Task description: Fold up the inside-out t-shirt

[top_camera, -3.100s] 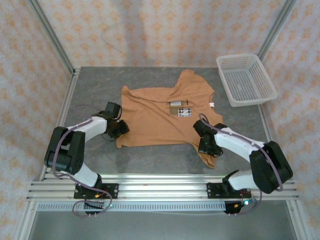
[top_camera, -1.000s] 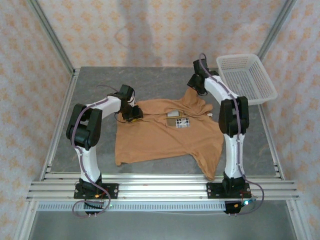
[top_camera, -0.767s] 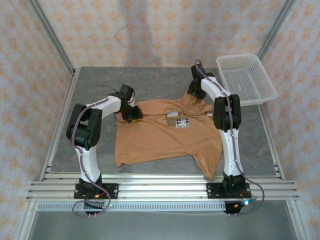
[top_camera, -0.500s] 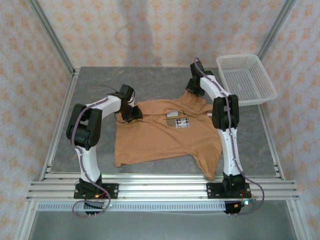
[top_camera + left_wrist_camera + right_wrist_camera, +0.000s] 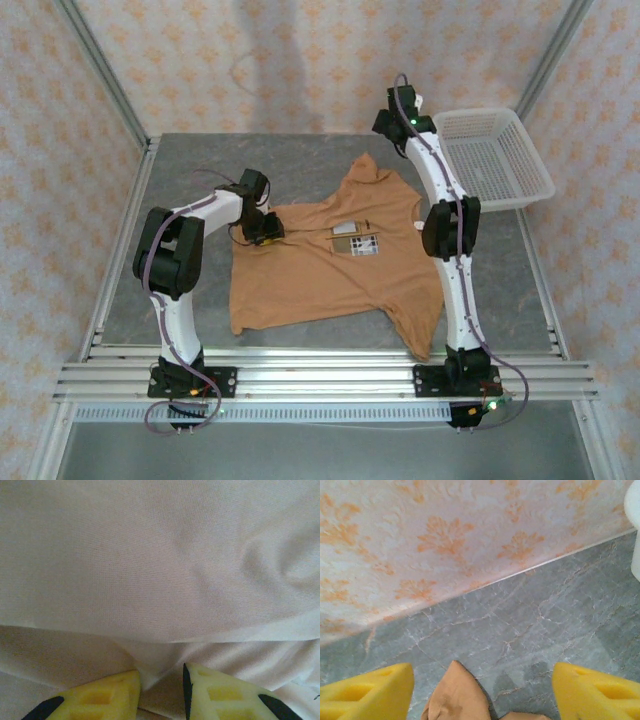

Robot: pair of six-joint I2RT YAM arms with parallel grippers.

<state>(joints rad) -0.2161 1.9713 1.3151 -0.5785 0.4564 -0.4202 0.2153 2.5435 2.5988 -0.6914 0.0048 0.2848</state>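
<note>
The inside-out t-shirt (image 5: 320, 270) lies spread on the table (image 5: 190, 165), centre of the overhead frame. At its upper-left corner the left gripper (image 5: 264, 230) is low over the cloth, jaws part open. Farther back, upper right, the right gripper (image 5: 392, 120) hangs over the shirt's far tip, jaws spread wide, near the basket (image 5: 492, 158).

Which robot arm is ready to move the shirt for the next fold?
Likely the left. The left gripper is low over the t-shirt, jaws part open, so it could drag cloth once they close. The right gripper hangs open above the shirt's far corner, holding nothing.
</note>
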